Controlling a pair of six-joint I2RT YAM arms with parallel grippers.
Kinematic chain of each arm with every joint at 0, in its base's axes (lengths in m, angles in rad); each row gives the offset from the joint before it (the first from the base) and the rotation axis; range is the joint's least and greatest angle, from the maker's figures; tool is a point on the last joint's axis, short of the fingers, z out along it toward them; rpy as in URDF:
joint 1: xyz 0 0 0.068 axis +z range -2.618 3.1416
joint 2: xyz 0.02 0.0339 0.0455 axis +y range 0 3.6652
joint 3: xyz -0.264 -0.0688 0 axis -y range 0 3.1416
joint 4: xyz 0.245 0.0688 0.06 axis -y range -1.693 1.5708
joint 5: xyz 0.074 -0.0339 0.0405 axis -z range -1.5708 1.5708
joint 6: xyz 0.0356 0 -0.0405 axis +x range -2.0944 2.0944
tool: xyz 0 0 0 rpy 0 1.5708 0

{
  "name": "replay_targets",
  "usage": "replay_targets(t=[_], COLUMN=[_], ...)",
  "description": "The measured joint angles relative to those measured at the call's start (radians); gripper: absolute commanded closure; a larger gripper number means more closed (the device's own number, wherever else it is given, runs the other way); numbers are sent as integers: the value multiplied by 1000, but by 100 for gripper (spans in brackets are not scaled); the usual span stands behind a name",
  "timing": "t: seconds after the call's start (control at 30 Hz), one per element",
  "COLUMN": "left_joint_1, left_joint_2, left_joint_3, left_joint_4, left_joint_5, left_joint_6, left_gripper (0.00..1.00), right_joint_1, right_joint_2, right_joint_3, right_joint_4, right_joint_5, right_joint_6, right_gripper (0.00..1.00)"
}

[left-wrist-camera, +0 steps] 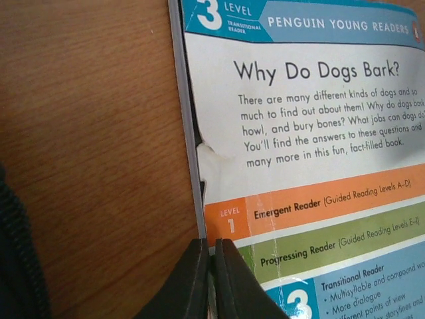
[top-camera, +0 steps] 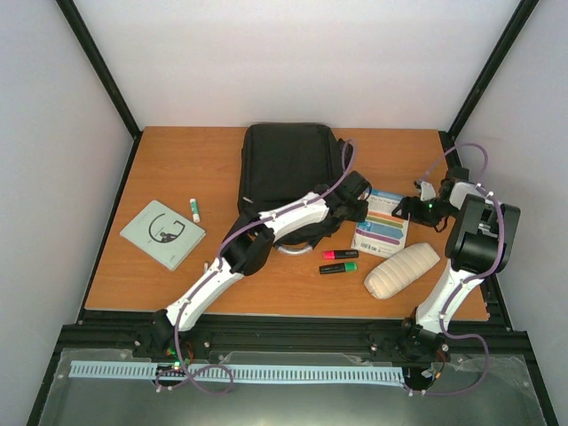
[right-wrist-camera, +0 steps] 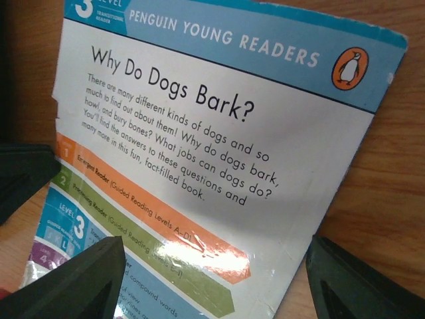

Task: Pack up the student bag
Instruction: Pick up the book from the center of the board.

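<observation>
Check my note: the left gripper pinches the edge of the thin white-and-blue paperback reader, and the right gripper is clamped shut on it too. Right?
No. The right gripper is open: the right wrist view shows its fingers wide apart over the thin white-and-blue paperback reader. The left gripper does pinch its edge.

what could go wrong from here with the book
1. The left fingers pinch only the thin edge of the book, just below a tear; lifting might rip it further or let it slip.
2. The right fingers stand open astride the same book; closing while the left pulls could crease it.
3. The highlighters lie close to its corner, and a dragged book could push them.
</observation>
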Motion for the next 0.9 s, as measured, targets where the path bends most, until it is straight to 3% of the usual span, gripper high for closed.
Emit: replay_targets(t=[0.3, 0.9], left_joint_1=[1, 18], left_joint_2=[59, 51], left_joint_3=[113, 92], left_joint_4=[-72, -59], left_joint_5=[-51, -76], left_joint_6=[0, -3], left_gripper=[99, 99], right_joint_1=[-27, -44], right_joint_2=[47, 42], right_joint_3=[32, 43], right_joint_4=[-4, -42], right_joint_5=[-135, -503], right_joint_6=[-10, -45], right_gripper=[23, 31])
